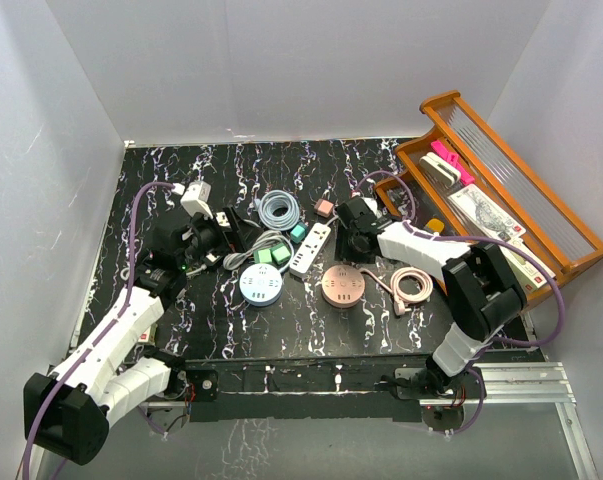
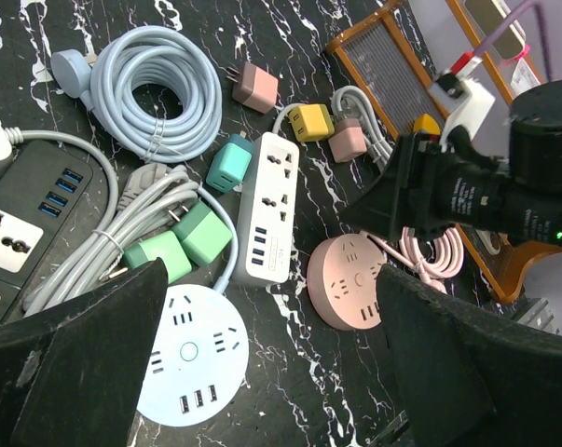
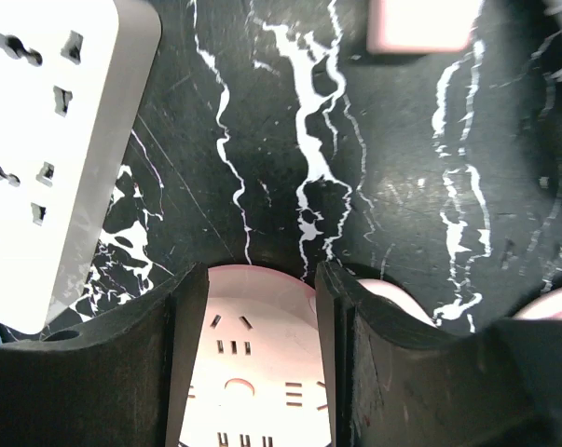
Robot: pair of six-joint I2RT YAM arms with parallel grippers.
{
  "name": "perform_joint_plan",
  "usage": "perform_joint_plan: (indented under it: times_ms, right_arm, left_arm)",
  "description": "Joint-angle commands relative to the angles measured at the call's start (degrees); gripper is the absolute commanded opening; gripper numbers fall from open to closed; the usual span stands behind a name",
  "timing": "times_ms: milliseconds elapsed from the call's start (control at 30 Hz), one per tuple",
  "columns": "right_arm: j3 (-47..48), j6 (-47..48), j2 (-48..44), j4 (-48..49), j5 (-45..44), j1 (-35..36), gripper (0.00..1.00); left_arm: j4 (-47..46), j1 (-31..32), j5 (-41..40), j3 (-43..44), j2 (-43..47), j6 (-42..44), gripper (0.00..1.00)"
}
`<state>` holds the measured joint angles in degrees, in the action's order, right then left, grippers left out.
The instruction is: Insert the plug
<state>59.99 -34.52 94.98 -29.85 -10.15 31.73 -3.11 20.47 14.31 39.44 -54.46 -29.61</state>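
Observation:
My left gripper is open wide and empty, above a light blue round socket and beside two green plugs. My right gripper is open and empty; a pink round socket shows through the gap, lying beneath the fingers. A white power strip lies between the two grippers. A teal plug, a pink plug and a yellow plug lie behind it.
A black power strip, a grey cable bundle and a light blue cable coil crowd the left. A coiled pink cable lies right of the pink socket. A wooden tray stands at the right wall.

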Motion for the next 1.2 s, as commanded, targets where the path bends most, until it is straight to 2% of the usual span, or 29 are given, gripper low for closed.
perform_joint_plan:
  times_ms: [0,133,367,500,700,933,1167]
  right_arm:
    - [6.7,-0.1,-3.3,-0.5,-10.2,-0.3,0.49]
    - [10.7,-3.0,-3.5,-1.0,-20.1,-1.5,0.54]
    - [13.6,1.0,2.7,1.2,-12.1,-9.0,0.54]
    - [18.3,4.4,8.2,-1.1,-10.0,-9.1,0.52]
    - [18.5,6.7,10.5,0.1,-8.4,-9.2,0.48]
    - [18.4,8.8,13.7,0.9,-7.6,-9.8,0.35]
    - [17.2,13.4,14.1,2.7,-5.7,-10.9,0.34]
  left_arm:
    - [-2.5,0.2,0.8,2.0,0.3,1.0,0.92]
    - [-2.4,0.2,0.7,1.8,0.6,1.8,0.92]
    - [-1.3,0.2,1.8,1.1,1.0,3.1,0.93]
    - [-1.2,0.2,1.6,0.3,1.9,3.6,0.94]
    - [-1.5,0.2,1.1,-0.8,3.1,3.7,0.94]
    - [-1.2,0.2,0.6,-1.0,3.0,3.9,0.94]
    - [-1.2,0.2,0.7,-1.1,2.6,4.1,0.94]
